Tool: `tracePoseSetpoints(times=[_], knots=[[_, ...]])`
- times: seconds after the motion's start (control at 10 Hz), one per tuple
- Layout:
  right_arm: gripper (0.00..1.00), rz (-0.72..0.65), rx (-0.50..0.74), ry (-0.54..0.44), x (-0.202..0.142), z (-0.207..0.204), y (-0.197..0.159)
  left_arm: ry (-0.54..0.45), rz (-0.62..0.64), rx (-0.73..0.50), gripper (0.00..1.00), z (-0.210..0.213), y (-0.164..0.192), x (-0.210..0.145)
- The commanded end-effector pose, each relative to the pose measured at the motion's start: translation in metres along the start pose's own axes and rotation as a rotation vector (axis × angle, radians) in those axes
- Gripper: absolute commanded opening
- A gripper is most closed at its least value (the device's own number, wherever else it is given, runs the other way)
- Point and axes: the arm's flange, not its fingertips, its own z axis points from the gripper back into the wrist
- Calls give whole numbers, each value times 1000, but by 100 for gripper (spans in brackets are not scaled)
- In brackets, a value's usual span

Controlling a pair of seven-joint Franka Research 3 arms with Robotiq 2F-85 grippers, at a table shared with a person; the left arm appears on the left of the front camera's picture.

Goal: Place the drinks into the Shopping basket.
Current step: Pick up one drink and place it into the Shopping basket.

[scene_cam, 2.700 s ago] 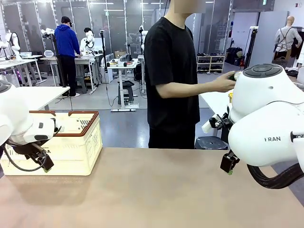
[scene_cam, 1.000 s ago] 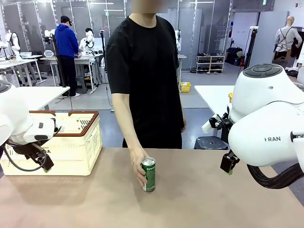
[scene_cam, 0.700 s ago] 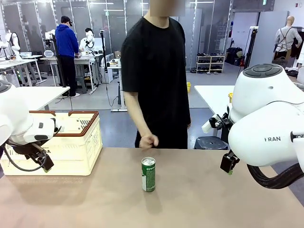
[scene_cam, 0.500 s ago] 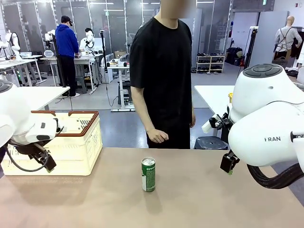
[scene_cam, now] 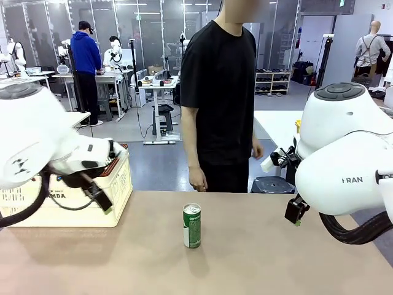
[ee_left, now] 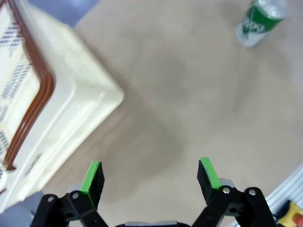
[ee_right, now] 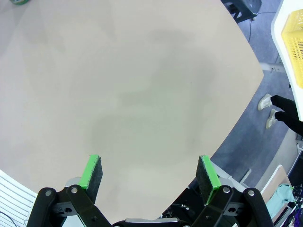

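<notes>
Front view: you see the slim green metal can (scene_cam: 192,226) upright mid-table, well apart from the slotted cream plastic Shopping basket (scene_cam: 121,184), half hidden by your left arm (scene_cam: 37,141); left wrist: left gripper (ee_left: 150,176) spread wide over smooth tabletop (ee_left: 180,109), can blurred, cut off; right wrist: right gripper (ee_right: 149,177) equally spread, holding nothing.

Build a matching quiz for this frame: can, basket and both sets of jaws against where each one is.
1. green can
2. Shopping basket
3. left jaws
4. right jaws

A. open, over bare table, right side
B. upright, mid-table
C. open, by the basket's corner
D. at the table's left end

Pairs: 1-B, 2-D, 3-C, 4-A
</notes>
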Motion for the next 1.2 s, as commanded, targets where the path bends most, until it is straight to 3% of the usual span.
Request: tracePoseSetpoints(times=[0.0,0.2,0.3,0.6,0.7,1.1], knots=[[100,8,3,0,0,0,0,3,-100,-73,100,1,-10,36],[100,8,3,0,0,0,0,1,-154,-134,100,9,-31,63],[100,8,3,0,0,0,0,-47,-183,-151,100,11,-37,77],[100,8,3,0,0,0,0,-34,-248,-183,100,6,-52,108],[100,8,3,0,0,0,0,-61,-201,-136,100,10,-56,92],[100,8,3,0,0,0,0,-61,-201,-136,100,10,-56,92]])
